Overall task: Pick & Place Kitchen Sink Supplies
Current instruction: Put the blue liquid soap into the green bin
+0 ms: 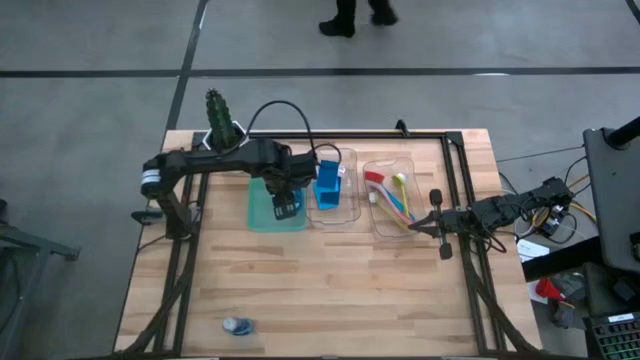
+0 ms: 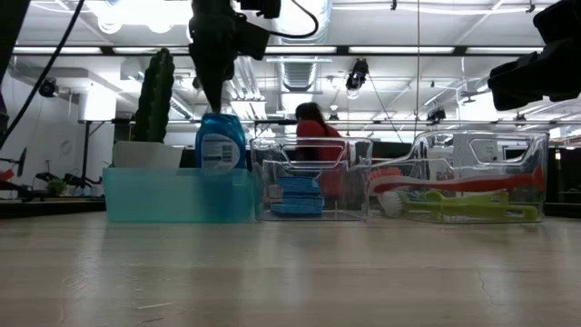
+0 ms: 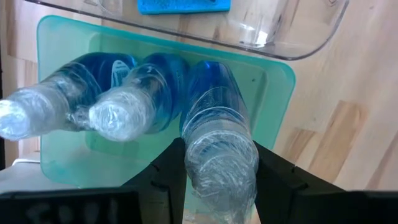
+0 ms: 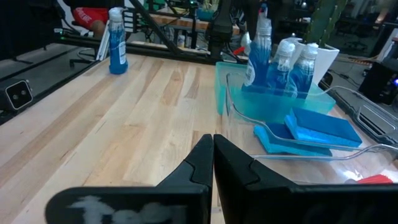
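Bottles of blue liquid stand in the green tray point(image 1: 262, 212) at centre-left of the high view, and the left claw point(image 3: 217, 165) pinches the third bottle point(image 3: 219, 130) by its top, holding it upright in the tray beside two others point(image 3: 118, 93).

The likely trouble is a tip-over: the bottles are tall, rounded and packed shoulder to shoulder, so a crooked release or a claw spreading into the neighbour could topple them against the tray's low wall. The smooth plastic may also cling to the fingers.

The table point(image 1: 340, 290) is pale wood planking. The green tray is translucent and shallow; the clear trays point(image 1: 340, 195) hold flat blue sponges point(image 4: 311, 127) and long thin brushes point(image 1: 395, 200). A fourth bottle point(image 1: 236, 325) stands at lower left, well apart. The right claw point(image 4: 212, 155), pressed together, waits at the table's right edge.
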Tool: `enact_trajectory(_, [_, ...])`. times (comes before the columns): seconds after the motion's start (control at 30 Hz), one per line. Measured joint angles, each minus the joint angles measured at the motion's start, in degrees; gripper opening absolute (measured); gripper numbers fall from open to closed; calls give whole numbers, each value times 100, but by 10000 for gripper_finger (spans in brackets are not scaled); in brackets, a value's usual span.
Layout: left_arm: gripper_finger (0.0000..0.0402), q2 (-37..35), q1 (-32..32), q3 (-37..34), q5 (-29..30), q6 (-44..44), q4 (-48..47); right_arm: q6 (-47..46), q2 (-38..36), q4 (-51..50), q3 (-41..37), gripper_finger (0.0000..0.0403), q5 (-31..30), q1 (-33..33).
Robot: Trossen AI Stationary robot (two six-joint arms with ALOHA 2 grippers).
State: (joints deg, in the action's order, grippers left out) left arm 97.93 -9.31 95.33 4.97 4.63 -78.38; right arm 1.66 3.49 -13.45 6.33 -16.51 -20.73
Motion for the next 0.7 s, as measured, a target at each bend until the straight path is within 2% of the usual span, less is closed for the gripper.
enact_trajectory(0.7, [140,54,-135,-61,-74,-134,78,-7,0,0,0,8,0,0])
